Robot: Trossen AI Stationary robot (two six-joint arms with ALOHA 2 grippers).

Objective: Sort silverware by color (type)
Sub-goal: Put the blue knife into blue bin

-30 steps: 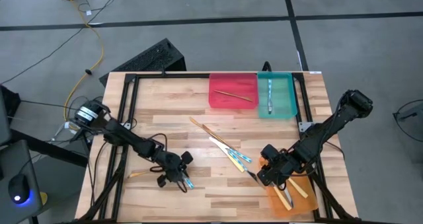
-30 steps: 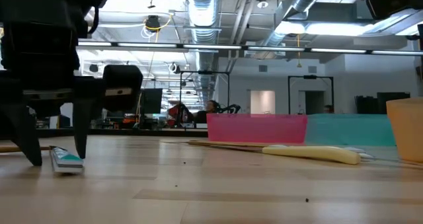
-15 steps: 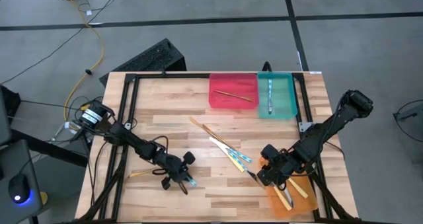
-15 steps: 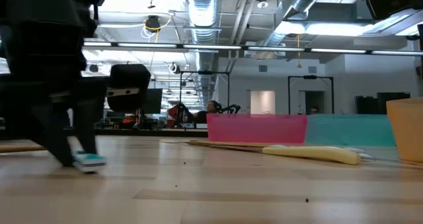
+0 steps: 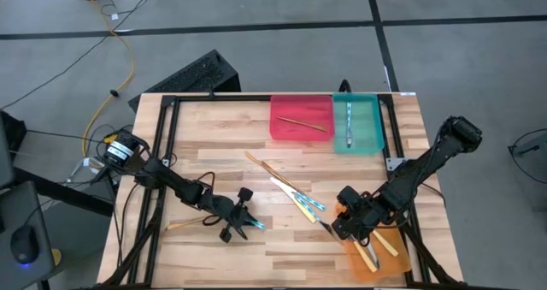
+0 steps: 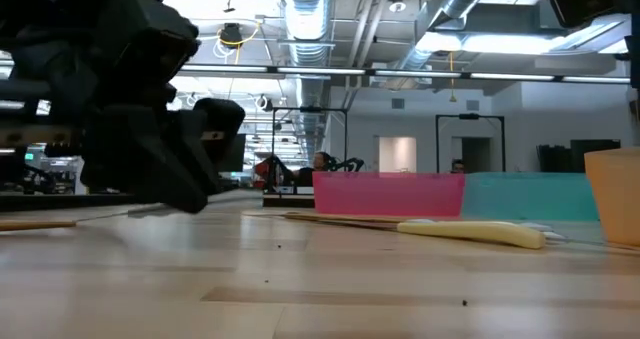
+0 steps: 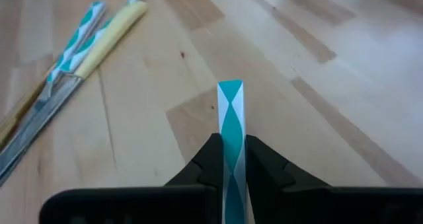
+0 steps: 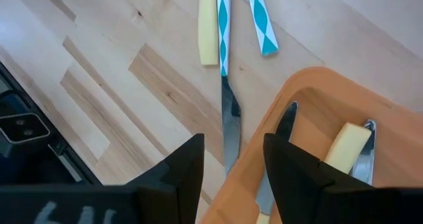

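My left gripper (image 5: 240,222) hangs over the table's near left part, shut on a utensil with a light-blue and white handle (image 7: 231,112). A heap of silverware lies at mid-table: tan chopsticks (image 5: 263,165), a yellow-handled knife (image 5: 285,191) and blue-handled pieces (image 5: 309,204). One tan stick (image 5: 179,225) lies on the table to the left of my left gripper. My right gripper (image 8: 231,164) stands open above the far-left rim of the orange tray (image 5: 380,257), over a knife blade (image 8: 229,118), and touches nothing. My left gripper pinches the blue-handled utensil's handle (image 7: 231,159) between its two fingers. The handle runs along the fingers and its free end (image 7: 230,88) sticks out forward past the fingertips. It is lifted clear of the table. The gripper hides the utensil's other end.
At the far edge, the red tray (image 5: 301,117) holds a tan stick and the teal tray (image 5: 357,124) a blue-handled piece. Yellow-handled knives (image 8: 344,148) lie in the orange tray. Bare wood lies between my left gripper and the heap.
My left gripper has shut on the blue-handled utensil, which lay on the table. It has risen with it, gone a little toward the table's right edge and tipped up from pointing down. The utensil is now clear of the wood.
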